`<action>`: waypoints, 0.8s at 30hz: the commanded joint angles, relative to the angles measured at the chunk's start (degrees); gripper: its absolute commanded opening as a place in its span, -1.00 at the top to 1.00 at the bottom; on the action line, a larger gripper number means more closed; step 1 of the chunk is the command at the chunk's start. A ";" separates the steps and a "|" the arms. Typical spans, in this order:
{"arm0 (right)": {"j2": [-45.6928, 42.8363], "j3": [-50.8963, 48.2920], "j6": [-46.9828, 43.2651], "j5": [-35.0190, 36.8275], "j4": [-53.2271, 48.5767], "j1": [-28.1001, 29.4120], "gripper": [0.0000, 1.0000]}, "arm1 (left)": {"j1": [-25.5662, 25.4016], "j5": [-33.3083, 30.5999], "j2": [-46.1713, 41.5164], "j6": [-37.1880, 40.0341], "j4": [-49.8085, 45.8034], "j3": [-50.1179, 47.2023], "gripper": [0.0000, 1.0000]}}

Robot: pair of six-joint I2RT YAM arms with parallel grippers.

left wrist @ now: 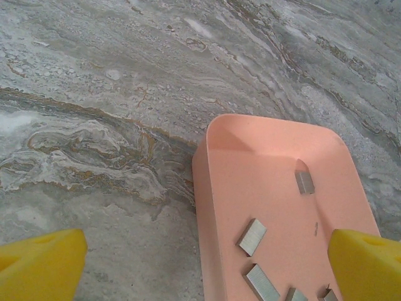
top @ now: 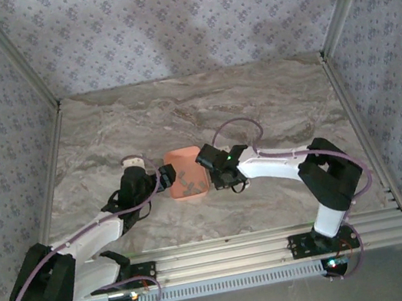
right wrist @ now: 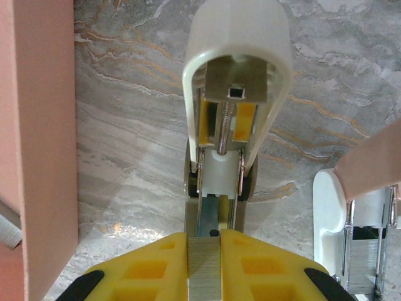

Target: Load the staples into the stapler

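Right gripper (right wrist: pixel 203 248) pinches a staple strip (right wrist: pixel 203 276) above the open stapler (right wrist: pixel 235 94); it is lined up with the channel (right wrist: pixel 210 216). Left gripper (left wrist: pixel 203 269) spread above tray's (left wrist: pixel 200 188) left edge.

No lettering, label, brand or number is legible anywhere.

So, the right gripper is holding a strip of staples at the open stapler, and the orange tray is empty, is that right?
Not quite: the tray holds several loose staple strips, as the left wrist view shows. The right gripper does hold a strip of staples at the open stapler.
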 commanded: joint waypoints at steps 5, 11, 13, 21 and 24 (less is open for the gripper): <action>0.73 1.69 -0.96 2.86 -0.97 -0.07 0.65 | 0.39 0.26 -0.84 1.30 -0.24 -0.54 -0.97; 1.36 1.69 -1.23 2.78 -0.73 -0.38 0.65 | 0.55 0.13 -1.49 1.50 -0.73 -0.54 -0.97; 1.43 1.69 -1.31 2.82 -0.68 -0.57 0.65 | 0.55 0.03 -1.57 1.42 -0.76 -0.62 -0.97; 2.03 1.59 -1.94 2.85 -0.53 -1.08 0.65 | 0.55 -0.14 -2.01 1.50 -0.87 -0.89 -0.97; 2.12 1.42 -2.01 2.43 -0.06 -1.44 0.65 | 0.64 -0.22 -2.19 1.63 -1.05 -0.89 -0.97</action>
